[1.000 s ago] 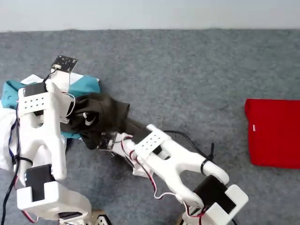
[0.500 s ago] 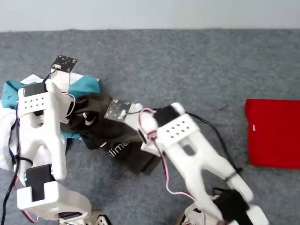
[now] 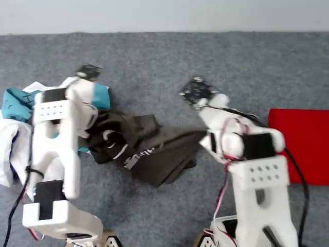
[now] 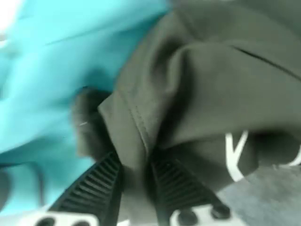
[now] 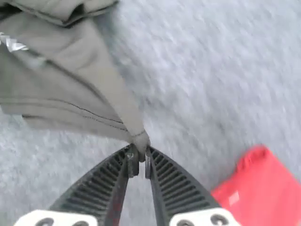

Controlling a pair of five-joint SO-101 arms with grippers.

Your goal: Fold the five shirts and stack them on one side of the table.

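A dark olive shirt with white print lies stretched across the grey table between both arms. My left gripper is shut on one bunched edge of the dark olive shirt, beside a teal shirt. My right gripper is shut on a pinched corner of the same shirt, pulling it taut toward the table's right half. In the high view the left gripper sits at the shirt's left end and the right gripper at its right end.
A folded red shirt lies at the right edge of the table, also showing as a red shirt in the right wrist view. A teal shirt and a white shirt are piled at the left edge.
The right arm has swung from the left pile toward the right, dragging the olive shirt's corner with it and stretching the shirt out. The left arm shifted slightly right, still holding.
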